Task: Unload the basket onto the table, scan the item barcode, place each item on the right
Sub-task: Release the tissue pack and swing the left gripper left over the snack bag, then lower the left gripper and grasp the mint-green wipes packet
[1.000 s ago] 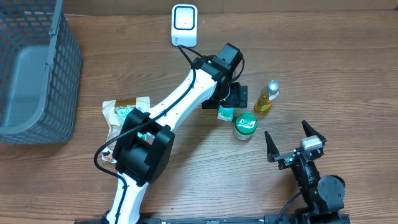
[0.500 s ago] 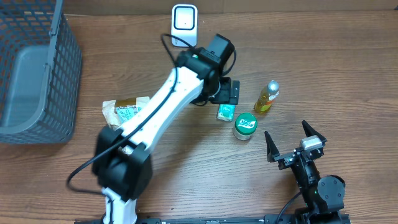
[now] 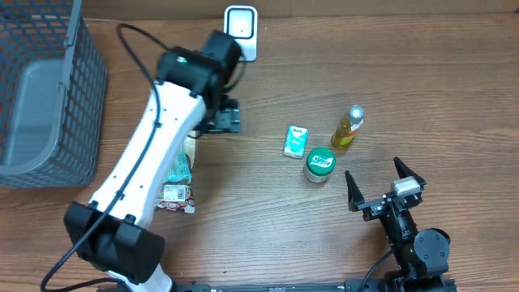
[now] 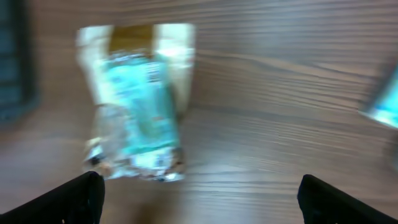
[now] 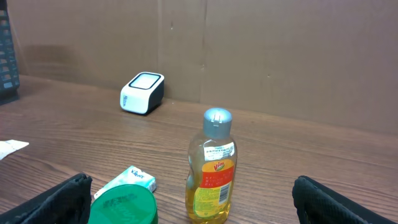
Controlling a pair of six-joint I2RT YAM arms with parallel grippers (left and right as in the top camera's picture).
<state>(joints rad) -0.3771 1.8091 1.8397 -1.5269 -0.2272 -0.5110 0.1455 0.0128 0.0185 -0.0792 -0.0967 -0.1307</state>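
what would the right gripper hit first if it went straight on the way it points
Probably the yellow plastic bottle with the silver cap, dead centre; the green-lidded jar sits slightly left.

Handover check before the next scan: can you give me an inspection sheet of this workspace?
Surface: wooden table, no spills seen.
Job's things: white scanner at far edge; snack packet partly under left arm; teal carton, green-lidded jar, yellow bottle grouped mid-table.
Clutter: nothing seen.
Grippers: left gripper open, empty; right gripper open, empty.
Cables: black cable looped along left arm.
Surroundings: grey mesh basket at left; brown board behind.
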